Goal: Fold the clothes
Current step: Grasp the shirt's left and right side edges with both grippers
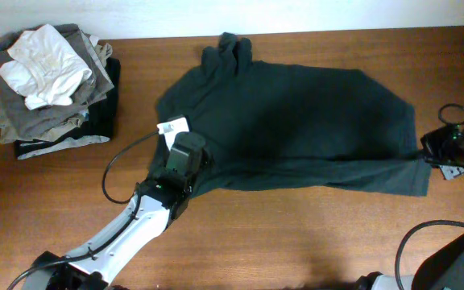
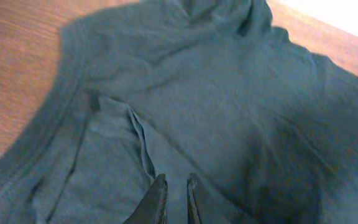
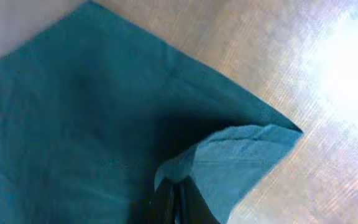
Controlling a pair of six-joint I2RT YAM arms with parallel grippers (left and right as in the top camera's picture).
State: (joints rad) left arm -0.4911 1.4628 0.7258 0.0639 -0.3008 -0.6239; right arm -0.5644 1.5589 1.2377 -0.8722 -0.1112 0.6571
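The dark green shirt [image 1: 296,121] lies spread out ahead of the left gripper [image 2: 174,199], whose jaws are nearly closed, just short of a raised fold. The right gripper [image 3: 178,202] is clamped on its corner.

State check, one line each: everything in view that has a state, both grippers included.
dark green shirt: spread on the table, not yet folded up, creased near its left edge
crumpled white garment: unfolded, on top of the pile
pile of grey and black clothes: folded, stacked
left gripper: slightly open, just above a fold of the shirt
right gripper: shut on a curled-up shirt corner
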